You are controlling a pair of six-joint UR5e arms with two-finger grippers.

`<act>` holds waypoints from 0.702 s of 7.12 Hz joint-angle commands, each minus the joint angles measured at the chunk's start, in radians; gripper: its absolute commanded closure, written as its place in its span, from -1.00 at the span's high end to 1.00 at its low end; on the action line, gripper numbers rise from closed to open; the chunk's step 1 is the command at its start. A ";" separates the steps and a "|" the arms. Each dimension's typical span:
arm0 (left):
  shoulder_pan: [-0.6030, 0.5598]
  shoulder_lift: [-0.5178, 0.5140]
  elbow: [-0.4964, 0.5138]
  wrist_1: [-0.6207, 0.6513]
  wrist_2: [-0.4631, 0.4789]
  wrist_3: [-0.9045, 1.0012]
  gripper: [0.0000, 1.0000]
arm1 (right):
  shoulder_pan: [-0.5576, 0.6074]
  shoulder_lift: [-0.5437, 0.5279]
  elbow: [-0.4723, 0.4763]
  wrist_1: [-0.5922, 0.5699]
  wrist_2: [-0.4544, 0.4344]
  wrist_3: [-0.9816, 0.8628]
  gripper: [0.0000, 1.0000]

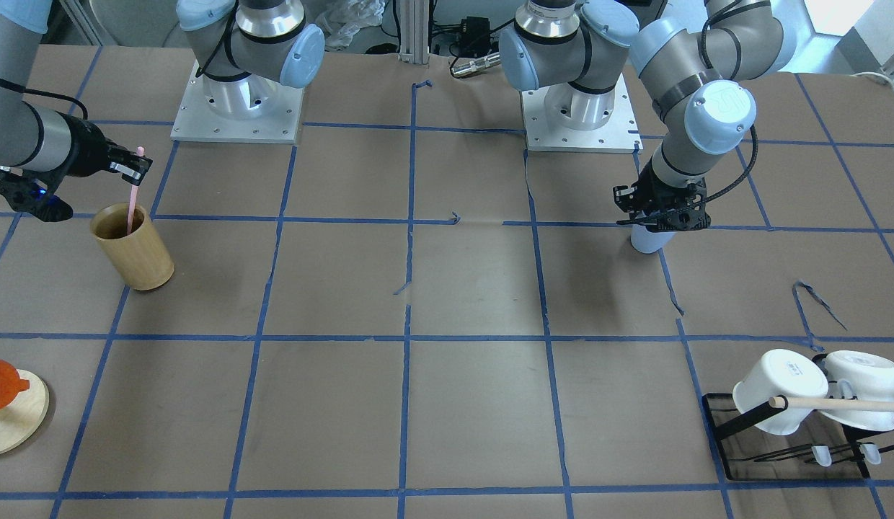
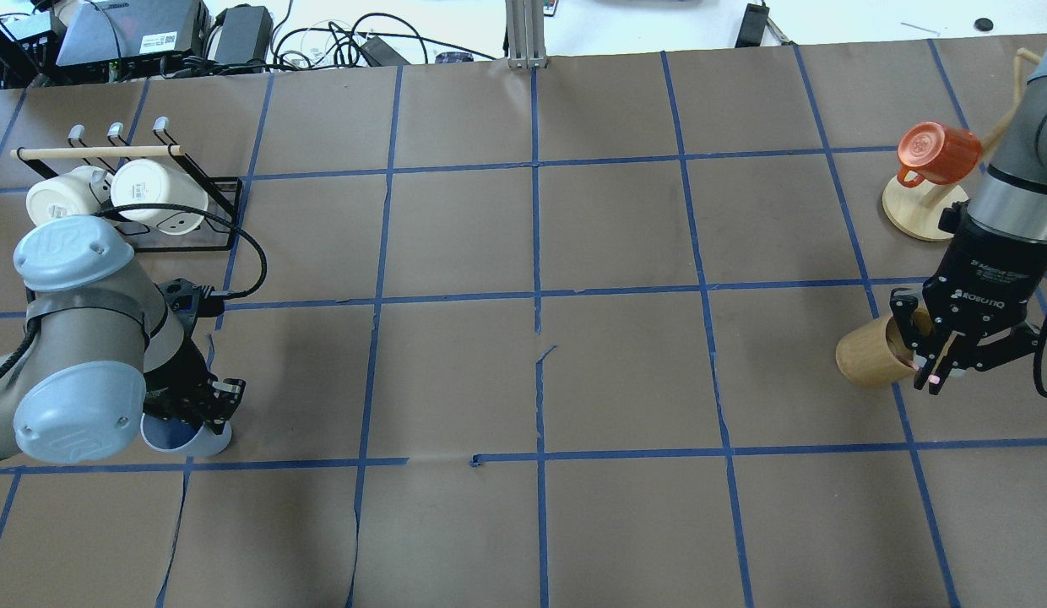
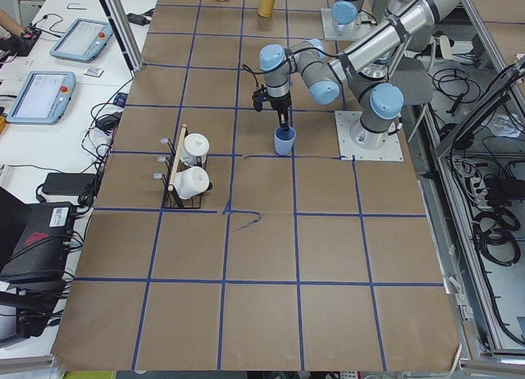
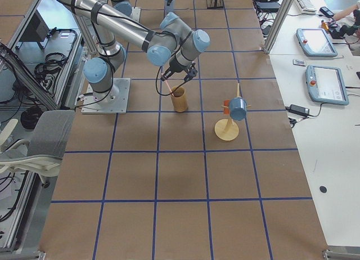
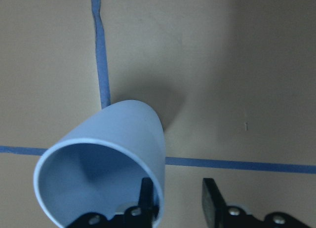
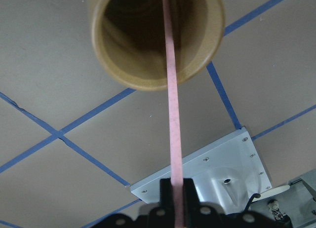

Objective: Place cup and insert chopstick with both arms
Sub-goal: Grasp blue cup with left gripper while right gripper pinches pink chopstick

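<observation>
The light-blue cup stands on the brown paper near my left arm; it also shows in the front view and the left wrist view. My left gripper is open and straddles the cup's rim. One finger is inside the cup, and the other finger is outside, clear of the wall. My right gripper is shut on the top of the pale-pink chopstick. The chopstick's lower end hangs inside the tan bamboo cylinder.
A black rack with two white mugs and a wooden rod stands just beyond my left arm. An orange mug hangs on a wooden stand beyond the bamboo cylinder. The arm bases sit at the robot's edge.
</observation>
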 commanded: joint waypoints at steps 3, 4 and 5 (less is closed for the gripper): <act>-0.009 -0.003 0.063 -0.013 0.008 -0.077 -1.00 | -0.010 0.008 -0.090 0.108 -0.008 0.000 -0.90; -0.020 -0.023 0.154 -0.091 -0.016 -0.122 -1.00 | -0.012 0.008 -0.090 0.124 0.001 0.002 -0.90; -0.076 -0.040 0.235 -0.172 -0.054 -0.236 -1.00 | -0.013 0.008 -0.093 0.142 0.001 0.003 -0.90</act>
